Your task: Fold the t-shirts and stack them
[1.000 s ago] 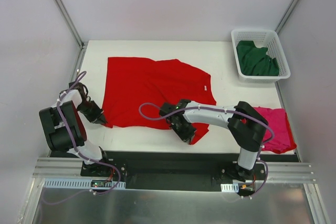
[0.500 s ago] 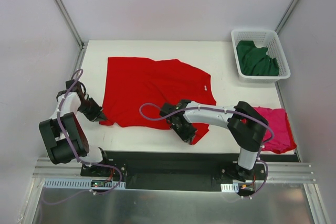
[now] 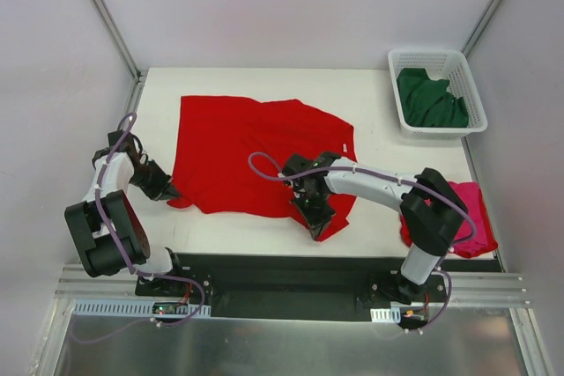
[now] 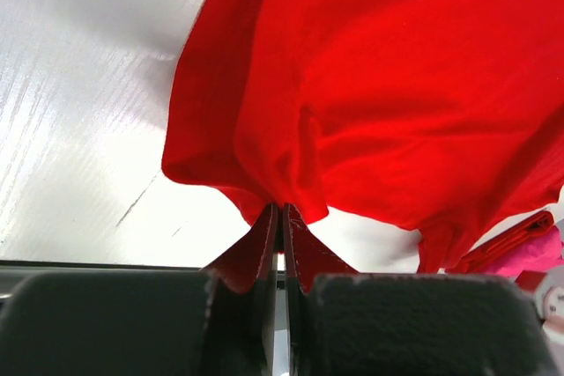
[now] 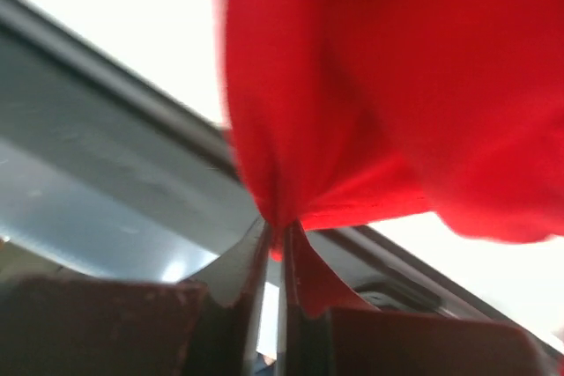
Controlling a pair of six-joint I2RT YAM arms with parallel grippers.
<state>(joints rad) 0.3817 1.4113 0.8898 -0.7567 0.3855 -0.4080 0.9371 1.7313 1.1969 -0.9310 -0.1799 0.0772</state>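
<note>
The red shirt [image 3: 251, 143] lies spread on the white bench [image 3: 220, 81]. It covers the middle and reaches toward 10 o'clock, with its collar end toward 3 o'clock. Most of it is flat. Its near edge is pulled up at two places.

The left tool [image 3: 167, 191] sits at the shirt's 8 o'clock corner. It is clenched on that corner. In the left wrist view the two fingers meet with a pinch of red cloth between their tips, and the fabric gathers into folds that fan out from the pinch. Beneath it the bench shows bare and white.

The right tool [image 3: 315, 217] is at the shirt's 5 o'clock corner, near the front edge of the bench. It too is clenched on red cloth. The right wrist view shows the fingers closed on a tight bunch of fabric that hangs above them, clear of the surface. That view is blurred, so finer detail cannot be told.

The pink shirt [image 3: 469, 217] lies folded at 4 o'clock, by the bench's right edge. The right arm's elbow hides part of it. It is apart from the red shirt.

The white basket [image 3: 398, 121] stands at the 2 o'clock corner. The green shirt [image 3: 429, 99] lies bunched inside it.
</note>
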